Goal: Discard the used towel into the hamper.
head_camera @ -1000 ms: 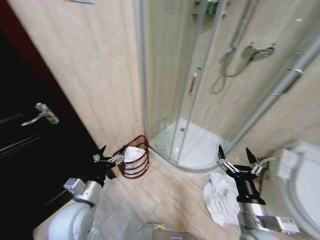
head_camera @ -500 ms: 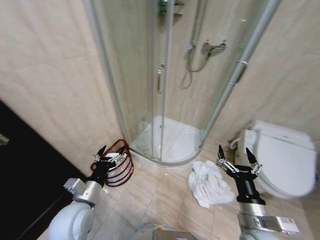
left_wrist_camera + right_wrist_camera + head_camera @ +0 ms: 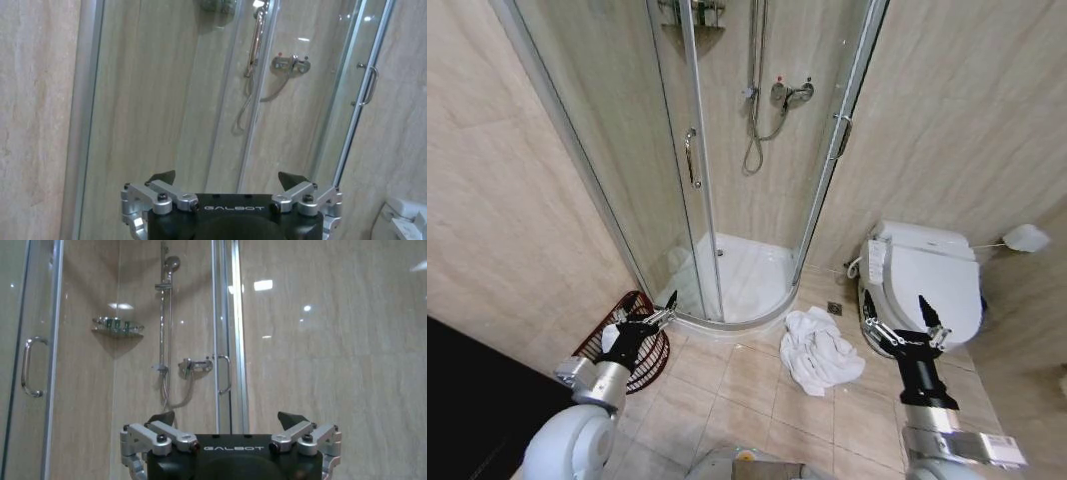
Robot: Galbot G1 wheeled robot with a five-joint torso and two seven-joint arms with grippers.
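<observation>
Your right hand (image 3: 897, 322) hangs with its fingers spread and nothing in them; the crumpled white towel (image 3: 817, 350) lies on the floor tiles just inboard of it and lower down. Bend and bring that hand down over the heap's thick middle, so you gather several folds at once. Your left hand (image 3: 649, 312), fingers also apart, hovers right over the hamper (image 3: 612, 352) by the shower enclosure (image 3: 727, 250).

the hamper (image 3: 632, 340) is dark red-brown wire with something white inside. the towel (image 3: 819, 350) on the floor is white. floor tiles (image 3: 737, 400) and walls (image 3: 947, 120) are beige with faint streaks. the toilet (image 3: 922, 280) is white, the shower frame (image 3: 697, 160) silver.
</observation>
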